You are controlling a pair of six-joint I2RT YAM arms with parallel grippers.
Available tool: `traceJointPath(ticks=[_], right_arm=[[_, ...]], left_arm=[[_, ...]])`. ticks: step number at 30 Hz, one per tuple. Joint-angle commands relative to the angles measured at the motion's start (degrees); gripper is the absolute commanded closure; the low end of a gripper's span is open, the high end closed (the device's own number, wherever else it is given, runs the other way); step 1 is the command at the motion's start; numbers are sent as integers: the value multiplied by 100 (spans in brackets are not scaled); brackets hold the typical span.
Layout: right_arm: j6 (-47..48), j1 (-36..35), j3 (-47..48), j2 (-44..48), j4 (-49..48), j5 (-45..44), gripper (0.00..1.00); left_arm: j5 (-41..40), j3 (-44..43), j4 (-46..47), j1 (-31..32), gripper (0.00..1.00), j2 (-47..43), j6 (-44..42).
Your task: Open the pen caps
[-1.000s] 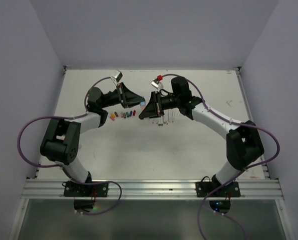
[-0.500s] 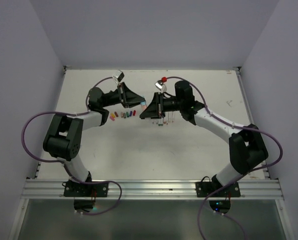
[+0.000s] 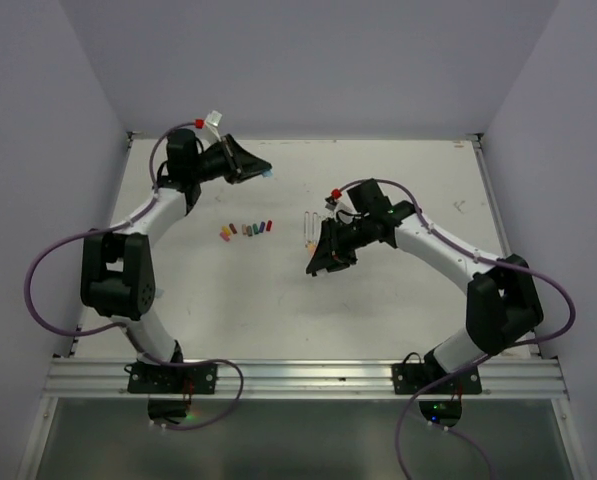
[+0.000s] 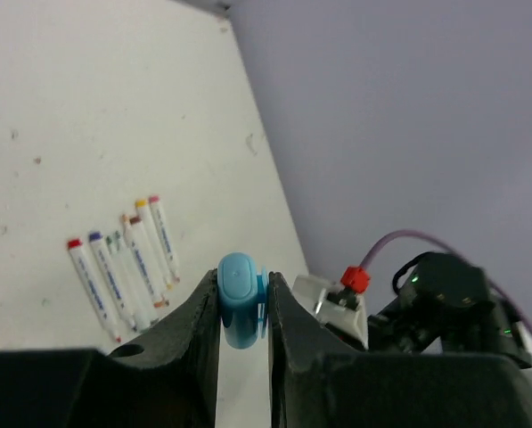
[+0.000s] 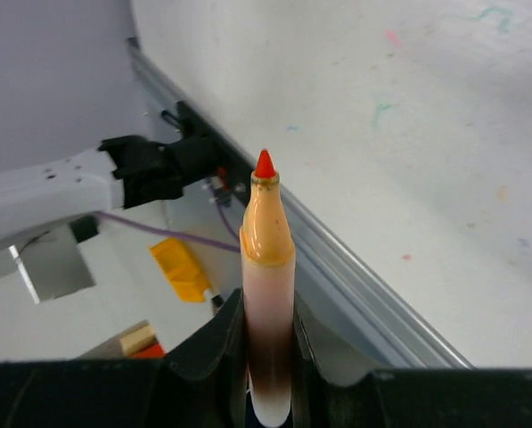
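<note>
The blue pen cap (image 4: 239, 301), a light, stiff, probably slippery plastic stub best pinched across its middle, sits clamped in the left tool (image 4: 243, 283), while the right tool (image 5: 267, 312) grips the uncapped orange-tipped pen body (image 5: 267, 241) and other loose caps (image 3: 248, 230) line the tabletop (image 3: 398, 175) between both tools.

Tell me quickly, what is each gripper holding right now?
Left gripper: closed on a blue pen cap.
Right gripper: closed on an uncapped orange-tipped pen.
</note>
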State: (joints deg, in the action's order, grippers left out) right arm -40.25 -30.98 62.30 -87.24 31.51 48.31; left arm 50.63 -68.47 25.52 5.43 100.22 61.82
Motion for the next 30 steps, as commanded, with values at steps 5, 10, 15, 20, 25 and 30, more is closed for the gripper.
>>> traceJointPath(ticks=[5, 10, 15, 20, 25, 30], right_arm=[[949, 31, 625, -460, 935, -2554, 100], [1150, 22, 494, -812, 1094, -3143, 100], [1134, -22, 195, -935, 770, -3303, 100], [853, -171, -121, -1111, 357, -3232, 100], [571, -242, -526, -1076, 110, -3276, 100], [632, -338, -658, -1155, 22, -3311, 97]], left_arm=[[-1307, 236, -5064, 1047, 100, -573, -3421], [-1863, 973, -5373, 1530, 100, -1040, -3467], [-1838, 1397, -5154, 1777, 100, -1111, -3194], [-1723, 1512, -5056, 2049, 100, -891, -2983], [-1943, 1696, -5048, 2164, 100, -820, -2895], [-1811, 1951, -4785, 2164, 98, -654, -2895]])
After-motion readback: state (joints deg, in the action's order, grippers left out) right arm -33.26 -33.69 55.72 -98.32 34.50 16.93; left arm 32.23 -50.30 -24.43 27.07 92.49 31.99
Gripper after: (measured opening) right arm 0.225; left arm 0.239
